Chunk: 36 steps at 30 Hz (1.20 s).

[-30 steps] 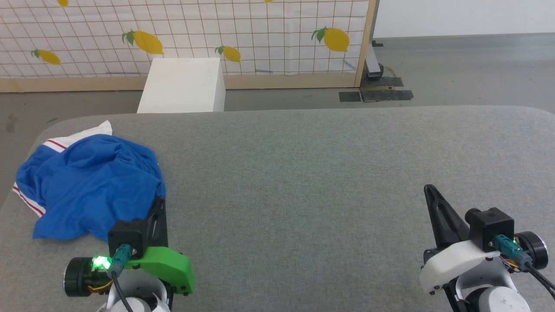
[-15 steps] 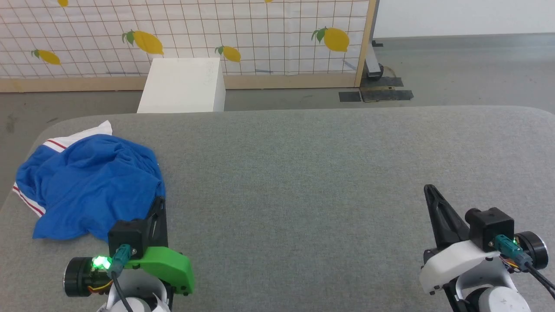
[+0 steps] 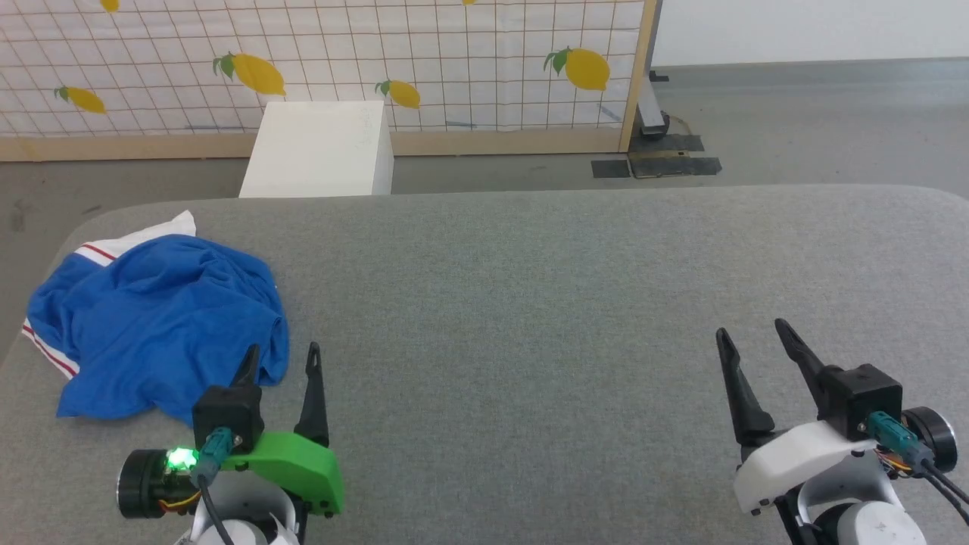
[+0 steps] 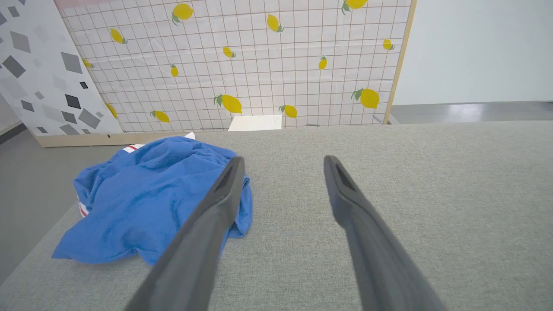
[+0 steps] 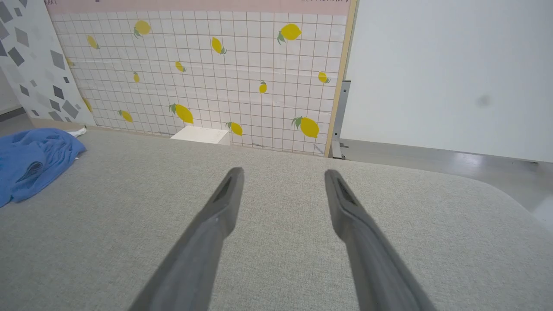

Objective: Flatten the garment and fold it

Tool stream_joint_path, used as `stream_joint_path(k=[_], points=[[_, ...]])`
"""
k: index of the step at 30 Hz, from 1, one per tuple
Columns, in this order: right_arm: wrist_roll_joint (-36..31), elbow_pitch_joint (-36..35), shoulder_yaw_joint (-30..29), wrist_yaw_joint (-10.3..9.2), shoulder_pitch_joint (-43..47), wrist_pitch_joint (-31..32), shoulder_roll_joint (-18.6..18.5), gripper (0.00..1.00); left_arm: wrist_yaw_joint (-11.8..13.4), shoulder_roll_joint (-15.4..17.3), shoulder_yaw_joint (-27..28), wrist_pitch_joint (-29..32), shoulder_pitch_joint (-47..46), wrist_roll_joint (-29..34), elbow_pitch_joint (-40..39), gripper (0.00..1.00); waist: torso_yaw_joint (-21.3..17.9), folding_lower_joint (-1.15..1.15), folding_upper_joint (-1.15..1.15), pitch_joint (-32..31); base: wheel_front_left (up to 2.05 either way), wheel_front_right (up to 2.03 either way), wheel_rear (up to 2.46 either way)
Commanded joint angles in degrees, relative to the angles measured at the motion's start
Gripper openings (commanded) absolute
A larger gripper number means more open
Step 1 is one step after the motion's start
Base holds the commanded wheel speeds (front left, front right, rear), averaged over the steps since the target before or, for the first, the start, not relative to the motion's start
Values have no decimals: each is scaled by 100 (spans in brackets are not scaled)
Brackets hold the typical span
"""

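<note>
Presently I log: garment [image 3: 159, 318] crumpled at the surface's [image 3: 530, 303] left edge, neither flattened nor folded; left gripper [image 3: 283, 348], right gripper [image 3: 750, 328] both spread, empty.

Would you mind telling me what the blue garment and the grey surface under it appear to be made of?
The garment: soft knit cloth, perhaps cotton jersey, matte blue; it lies crumpled in loose folds, with white and red-striped trim at its edge. The grey surface: seemingly woven or felt-like upholstery, matte, finely speckled, with rounded corners; its core cannot be told.
</note>
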Motion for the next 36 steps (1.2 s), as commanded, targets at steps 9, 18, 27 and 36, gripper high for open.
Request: stream_joint_path(k=[9,18,27,36], points=[[225,128,-68,-1,85,-180,0,100,113,-4,-101,-189,-1,-164,80,100,56,0,0,4,0,0,0],[327,237,-52,-2,71,-287,0,100,175,-6,-116,-296,21,-251,108,100,249,0,0,31,0,0,0],[352,301,-41,-2,61,-397,1,100,249,-9,-165,-406,43,-342,121,100,607,0,0,68,0,0,0],[369,347,-3,-3,86,-499,1,100,315,-11,-202,-507,82,-418,117,100,1035,0,0,72,0,0,0]])
